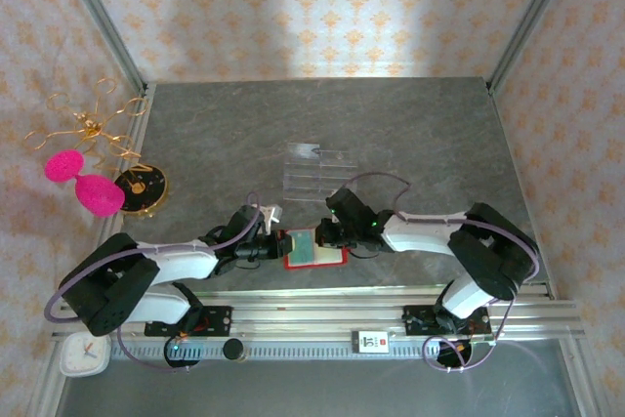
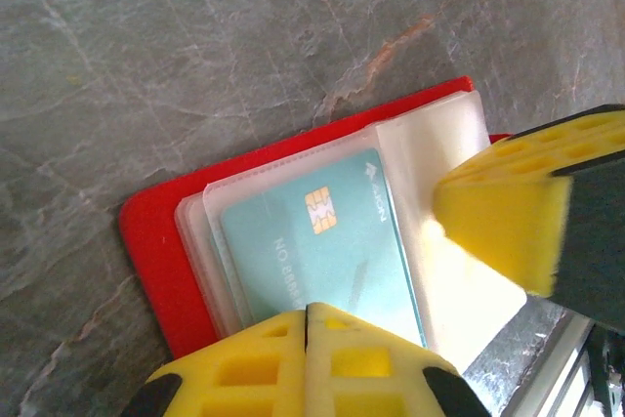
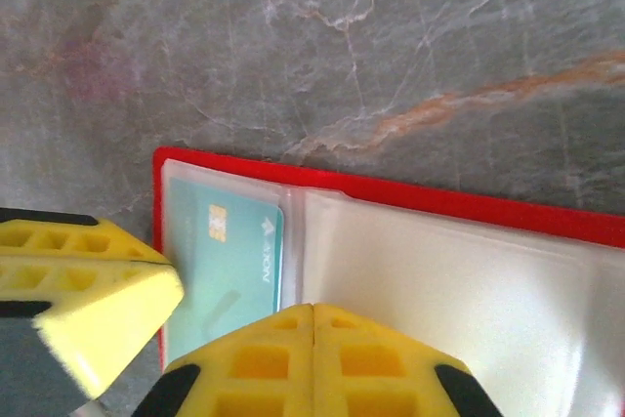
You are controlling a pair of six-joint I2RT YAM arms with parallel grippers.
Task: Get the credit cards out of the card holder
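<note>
Wallet (image 2: 156, 251) lies open on the table (image 1: 410, 124) between both arms, a teal card (image 2: 322, 241) in its clear sleeve. The left gripper (image 2: 306, 314) and right gripper (image 3: 312, 312) sit at its edges with fingers pressed together; whether they pinch anything is unclear.

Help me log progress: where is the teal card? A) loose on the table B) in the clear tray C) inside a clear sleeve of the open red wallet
C: the teal card shows through a clear sleeve of the open red wallet.
</note>
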